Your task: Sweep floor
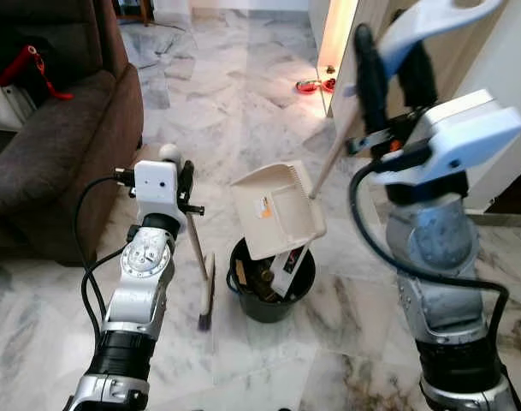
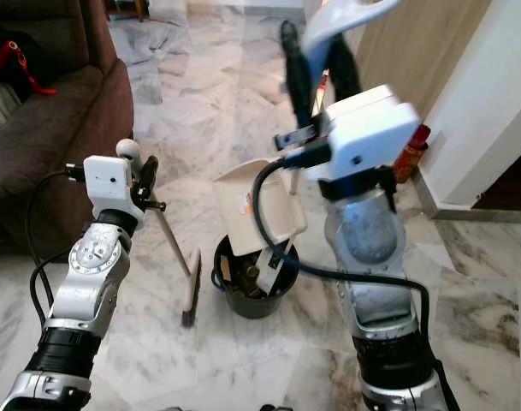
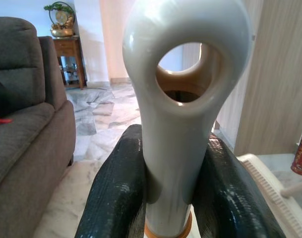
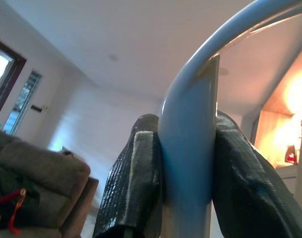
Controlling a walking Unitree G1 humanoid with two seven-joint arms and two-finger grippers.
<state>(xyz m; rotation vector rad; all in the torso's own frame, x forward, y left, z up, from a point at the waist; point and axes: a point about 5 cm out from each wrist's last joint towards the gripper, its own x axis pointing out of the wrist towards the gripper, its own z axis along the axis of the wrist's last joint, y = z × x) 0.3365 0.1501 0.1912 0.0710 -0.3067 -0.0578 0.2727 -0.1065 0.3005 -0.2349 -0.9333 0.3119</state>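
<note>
The left gripper (image 1: 185, 181) is clamped on the broom handle (image 3: 183, 124), its 2 black fingers (image 3: 113, 198) pressing either side below the hanging loop. The broom (image 1: 202, 274) leans down to the marble floor (image 1: 243, 77), its bristle head just beside a black bucket (image 1: 264, 301). The right gripper (image 1: 395, 64) is clenched on the dustpan handle (image 4: 190, 148), whose top is cut off by the frame edge. The cream dustpan (image 1: 275, 210) tilts over the bucket, hiding much of the contents; what lies inside is hard to identify. A brown sofa (image 1: 55, 145) stands on the robot's left.
</note>
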